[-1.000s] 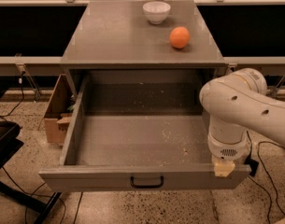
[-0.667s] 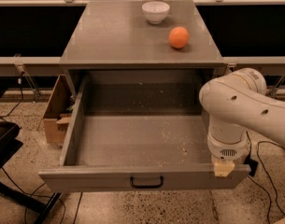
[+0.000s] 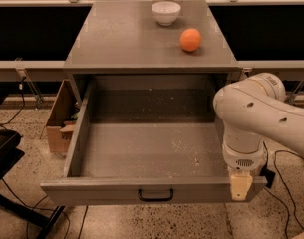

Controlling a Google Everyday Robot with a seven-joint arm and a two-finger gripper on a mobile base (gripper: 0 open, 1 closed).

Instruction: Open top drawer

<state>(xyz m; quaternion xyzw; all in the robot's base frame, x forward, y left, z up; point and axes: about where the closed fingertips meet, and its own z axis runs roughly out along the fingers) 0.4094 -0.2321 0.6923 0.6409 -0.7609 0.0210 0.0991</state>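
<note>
The top drawer (image 3: 106,190) stands pulled far out of the grey cabinet (image 3: 121,39), showing its deep grey speckled inside. Its black loop handle (image 3: 155,196) sits at the middle of the front panel. My gripper (image 3: 241,185) hangs at the end of the white arm (image 3: 251,113), at the drawer front's right end, right of the handle. It holds nothing that I can see.
A white bowl (image 3: 166,12) and an orange (image 3: 191,39) sit on the cabinet top. A cardboard box (image 3: 62,118) stands on the floor left of the drawer. A black stand (image 3: 7,153) and cables lie at the left; a cable runs at the right.
</note>
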